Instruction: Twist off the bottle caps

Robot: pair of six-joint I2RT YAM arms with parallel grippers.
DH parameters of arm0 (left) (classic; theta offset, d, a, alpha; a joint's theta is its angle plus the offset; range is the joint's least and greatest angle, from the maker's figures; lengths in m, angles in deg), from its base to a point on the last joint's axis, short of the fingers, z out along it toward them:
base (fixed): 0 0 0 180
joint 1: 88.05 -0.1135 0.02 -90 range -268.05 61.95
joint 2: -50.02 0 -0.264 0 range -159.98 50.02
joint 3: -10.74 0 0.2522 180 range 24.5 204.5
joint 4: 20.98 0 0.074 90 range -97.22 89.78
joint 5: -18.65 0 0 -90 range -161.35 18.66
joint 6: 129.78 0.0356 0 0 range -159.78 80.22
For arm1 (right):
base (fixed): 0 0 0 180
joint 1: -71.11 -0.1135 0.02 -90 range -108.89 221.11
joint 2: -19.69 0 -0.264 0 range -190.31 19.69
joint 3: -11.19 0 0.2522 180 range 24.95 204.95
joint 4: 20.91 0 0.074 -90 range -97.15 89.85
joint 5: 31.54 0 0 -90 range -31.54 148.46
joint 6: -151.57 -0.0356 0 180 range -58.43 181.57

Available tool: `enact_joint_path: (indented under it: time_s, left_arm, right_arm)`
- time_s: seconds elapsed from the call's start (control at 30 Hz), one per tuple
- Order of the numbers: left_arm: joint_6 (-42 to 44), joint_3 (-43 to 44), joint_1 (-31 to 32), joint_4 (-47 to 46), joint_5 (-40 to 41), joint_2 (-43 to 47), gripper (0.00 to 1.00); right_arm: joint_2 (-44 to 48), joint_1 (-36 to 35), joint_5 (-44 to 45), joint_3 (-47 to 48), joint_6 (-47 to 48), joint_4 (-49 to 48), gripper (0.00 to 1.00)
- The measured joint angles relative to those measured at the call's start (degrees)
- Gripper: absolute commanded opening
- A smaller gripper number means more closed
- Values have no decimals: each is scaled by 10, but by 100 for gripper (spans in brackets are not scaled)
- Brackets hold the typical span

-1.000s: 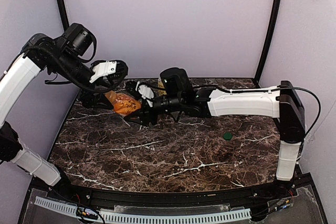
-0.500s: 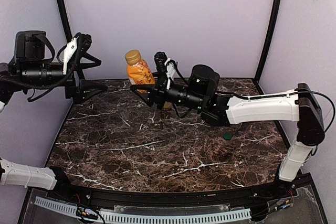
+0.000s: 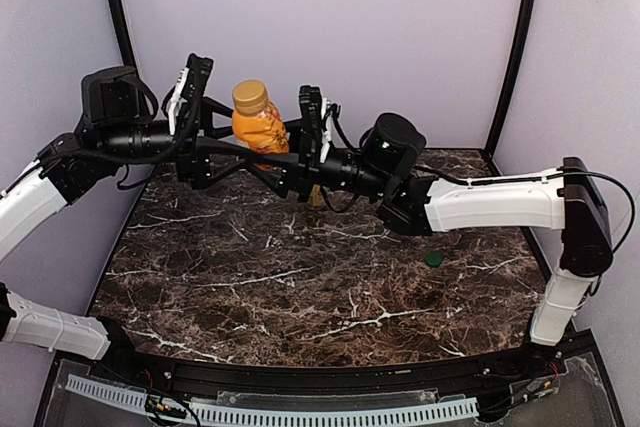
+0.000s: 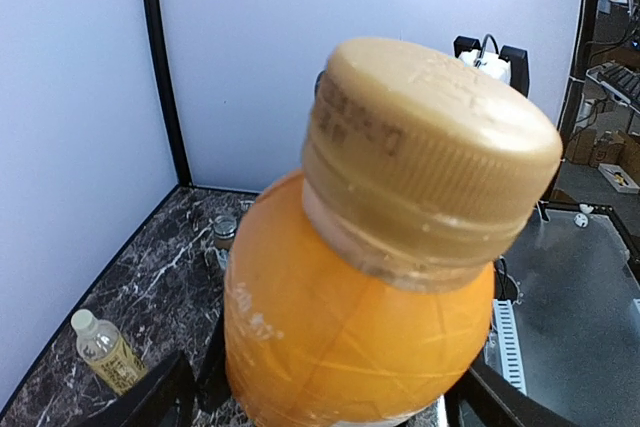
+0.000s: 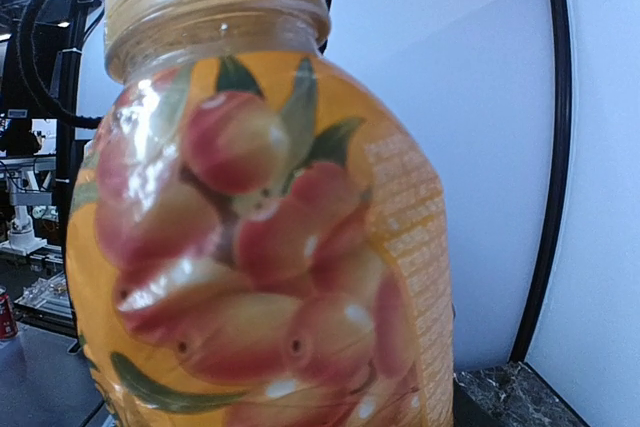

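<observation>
The bumpy orange bottle [image 3: 258, 132] with its gold cap [image 3: 250, 97] is held up above the back of the table. My right gripper [image 3: 282, 154] is shut on its lower body, and its label fills the right wrist view [image 5: 270, 247]. My left gripper [image 3: 215, 127] is open at the bottle's left. In the left wrist view its fingers [image 4: 150, 402] stand wide on either side of the bottle [image 4: 350, 327], and the cap [image 4: 430, 157] is on. The yellow-labelled bottle [image 4: 105, 352] stands on the table. The short clear bottle [image 4: 228, 232] stands behind it.
A loose green cap [image 3: 433, 259] lies on the marble table [image 3: 300, 287] at the right. Purple walls with black corner posts [image 3: 115, 7] close in the back and sides. The right forearm [image 3: 480, 202] stretches across the back of the table.
My left gripper has swung in from the far left to the orange bottle, jaws open. The right gripper has kept the bottle raised and lifted it higher.
</observation>
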Motion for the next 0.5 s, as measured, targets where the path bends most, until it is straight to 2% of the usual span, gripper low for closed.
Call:
enact_joint_path:
  time_s: [0.3,0.5]
  left_arm:
    - [-15,-54,-1,-127,-65,16,74]
    - [-20,-54,-1,-154,-76,14,56]
  right_arm:
    - [-13,0,-40,25,13,3,46]
    - [-15,0,-49,31,14,3,46]
